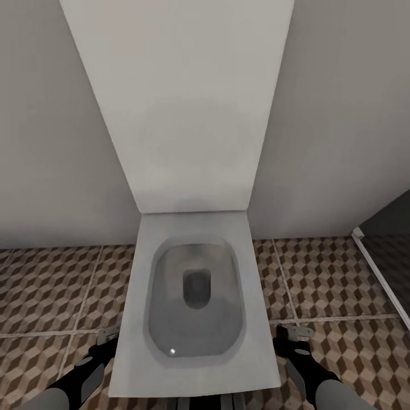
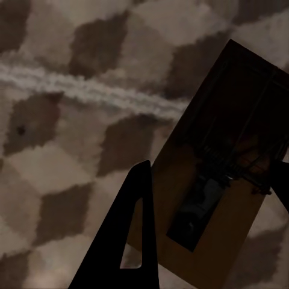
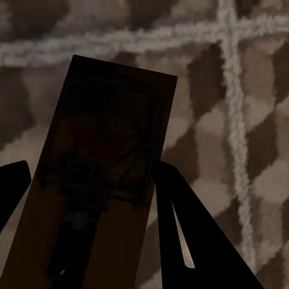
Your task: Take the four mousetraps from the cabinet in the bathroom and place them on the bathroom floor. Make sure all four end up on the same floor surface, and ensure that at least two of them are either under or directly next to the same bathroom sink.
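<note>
1. The toilet (image 1: 193,296) looks like smooth white ceramic with a dull sheen; one small bright glint sits in its bowl.
2. The bathroom floor (image 1: 51,290) around the toilet is matt tile printed with brown, beige and white cubes, with pale grout lines.
3. The wall (image 1: 51,114) behind the toilet is plain, matt grey.
4. Each mousetrap (image 2: 211,198) (image 3: 102,180) has a flat brown wooden base with dark wire parts.
</note>
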You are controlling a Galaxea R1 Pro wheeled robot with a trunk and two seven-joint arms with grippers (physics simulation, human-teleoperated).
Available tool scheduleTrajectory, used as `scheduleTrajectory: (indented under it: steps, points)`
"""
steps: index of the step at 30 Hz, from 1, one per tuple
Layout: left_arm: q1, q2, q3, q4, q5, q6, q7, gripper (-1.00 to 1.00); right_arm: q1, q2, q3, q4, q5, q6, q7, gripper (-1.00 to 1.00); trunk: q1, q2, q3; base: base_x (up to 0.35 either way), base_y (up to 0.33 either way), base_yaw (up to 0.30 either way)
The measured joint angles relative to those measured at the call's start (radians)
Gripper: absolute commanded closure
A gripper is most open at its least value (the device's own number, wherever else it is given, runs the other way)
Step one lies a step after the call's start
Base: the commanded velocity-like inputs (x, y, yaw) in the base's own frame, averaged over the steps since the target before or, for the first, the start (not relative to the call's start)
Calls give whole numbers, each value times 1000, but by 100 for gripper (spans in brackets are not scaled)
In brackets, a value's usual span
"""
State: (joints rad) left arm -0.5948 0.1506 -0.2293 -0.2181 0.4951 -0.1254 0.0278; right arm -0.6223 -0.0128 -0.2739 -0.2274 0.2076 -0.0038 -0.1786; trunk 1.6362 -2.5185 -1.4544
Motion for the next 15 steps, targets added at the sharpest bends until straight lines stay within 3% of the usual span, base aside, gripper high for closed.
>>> scheduleTrajectory:
  steps: [15]
  points:
    - [0, 0, 0, 0, 1, 0, 0, 100, 0, 0, 4, 0, 1, -4, 4, 100, 0, 0, 0, 0, 0, 0]
